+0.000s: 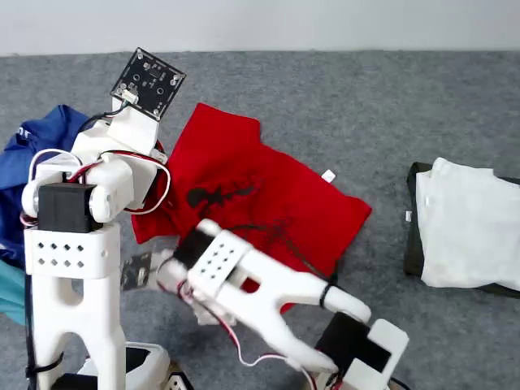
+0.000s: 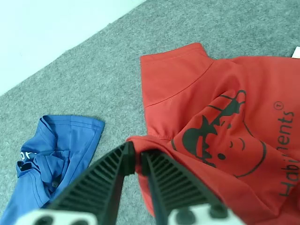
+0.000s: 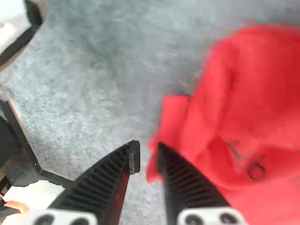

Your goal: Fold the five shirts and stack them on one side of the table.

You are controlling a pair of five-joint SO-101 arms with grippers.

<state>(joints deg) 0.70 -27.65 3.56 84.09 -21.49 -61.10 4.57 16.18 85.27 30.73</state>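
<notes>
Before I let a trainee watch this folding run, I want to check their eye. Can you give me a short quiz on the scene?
1. True or false: the white shirt lies on top of a dark garment.
2. What do the left gripper's fingers pinch? A) the blue shirt B) the red shirt C) the white shirt
3. What colour is the print on the red shirt?
Key: 1 true; 2 B; 3 black.
</notes>
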